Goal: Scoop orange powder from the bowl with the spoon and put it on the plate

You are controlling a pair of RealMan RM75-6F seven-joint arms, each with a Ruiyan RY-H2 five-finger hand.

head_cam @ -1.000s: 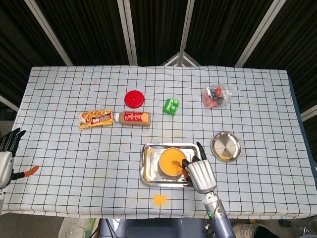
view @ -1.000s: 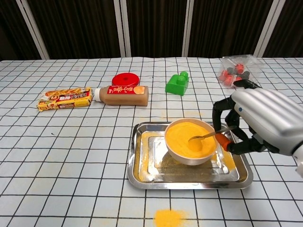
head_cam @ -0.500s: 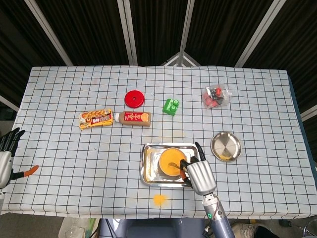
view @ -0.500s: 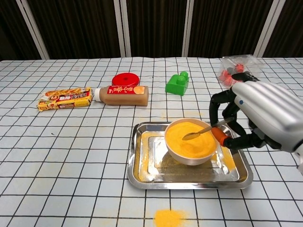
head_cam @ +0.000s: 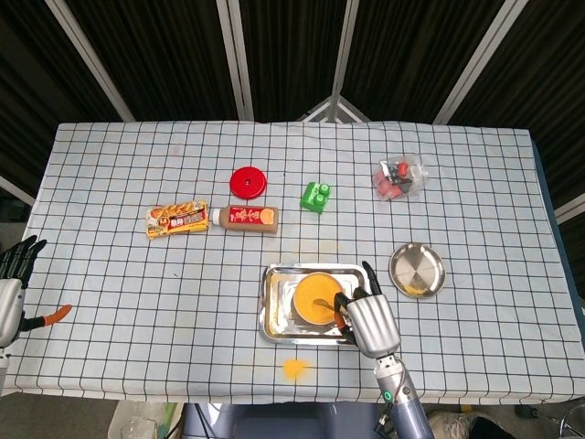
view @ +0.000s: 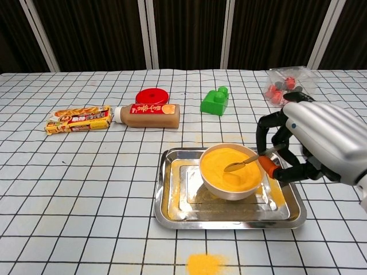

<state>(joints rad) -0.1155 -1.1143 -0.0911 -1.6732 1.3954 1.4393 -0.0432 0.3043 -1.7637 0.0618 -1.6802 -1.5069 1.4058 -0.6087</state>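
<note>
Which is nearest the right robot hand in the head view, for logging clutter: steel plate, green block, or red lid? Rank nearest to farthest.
From the right robot hand:
1. Steel plate, just right of it.
2. Green block, mid-table beyond the tray.
3. Red lid, farther left.

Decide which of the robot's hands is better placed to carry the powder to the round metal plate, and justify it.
The right hand. It already holds the spoon over the bowl of orange powder, and the round metal plate lies on its side. The left hand sits at the table's far left edge.
</note>
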